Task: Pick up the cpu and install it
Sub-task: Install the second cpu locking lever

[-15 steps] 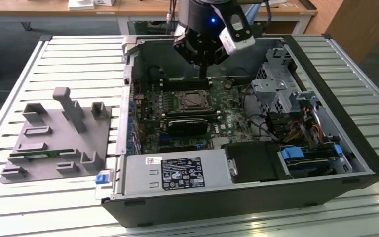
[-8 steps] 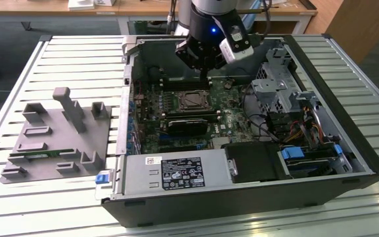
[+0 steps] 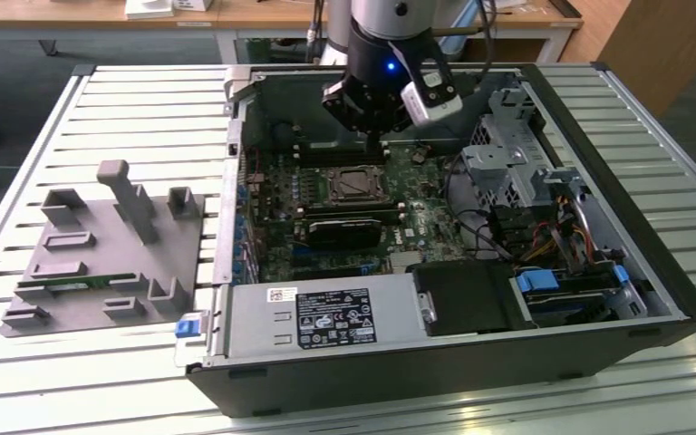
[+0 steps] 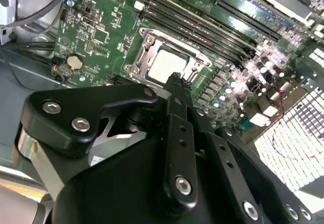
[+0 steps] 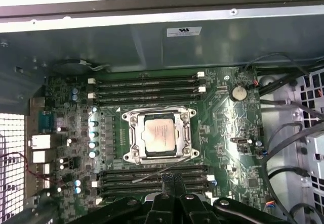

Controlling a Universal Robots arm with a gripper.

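Black gripper [image 4: 174, 80] linkage sits closest to the lens in the second wrist view, its two slim fingers pressed flat together with nothing between them; in the first wrist view the same closed fingertips [image 5: 171, 179] point at the motherboard [image 5: 223, 128] over the lower bank of memory slots, empty-handed; the cpu [image 5: 158, 135] lies flat in its socket [image 5: 132, 155] at the board's centre, silvery top plate facing up, framed by the metal retention bracket, apart from the fingertips; in the second wrist view the cpu [image 4: 169, 63] shows just beyond the fingertips, at about 12 o'clock from them.

In the exterior view the arm comes down from 12 o'clock into the open computer case [image 3: 638, 272], the gripper [image 3: 372, 127] hanging above the board's far edge; the cpu [image 3: 354, 186] sits in its socket at about 6 o'clock from the gripper, well below it; a black heatsink block [image 3: 345, 228] lies on the board just at 6 o'clock from the socket; a grey parts tray [image 3: 101, 263] rests on the slatted table [image 3: 142, 100] at 9 o'clock from the case, with a thin green memory stick [image 3: 68, 285] lying in it.
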